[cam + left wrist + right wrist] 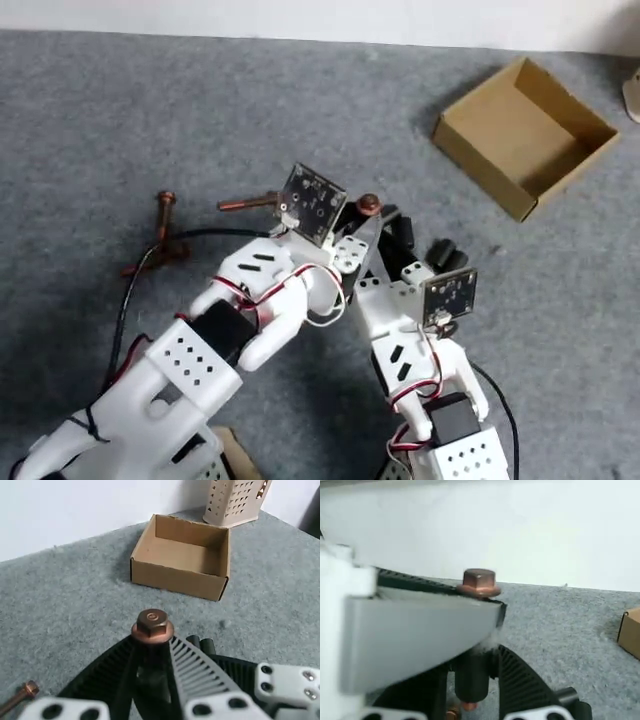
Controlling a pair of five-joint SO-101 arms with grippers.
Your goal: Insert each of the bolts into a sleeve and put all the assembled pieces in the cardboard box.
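Observation:
A copper bolt (152,625) stands upright with its hex head on top, and my left gripper (152,647) is shut on its shank just under the head. In the right wrist view the bolt (480,582) runs down through a black sleeve (470,677), its tip showing below. My right gripper (472,662) is shut on that sleeve. From above, both grippers meet at the bolt head (368,204) near the table's middle. The open cardboard box (480,165) sits at the far right with nothing inside.
Three loose bolts (165,215) (250,203) (155,262) lie on the grey carpet to the left. Loose black sleeves (442,252) lie just right of the grippers. A white perforated object (235,500) stands behind the box (175,580). A black cable (130,300) trails along the left arm.

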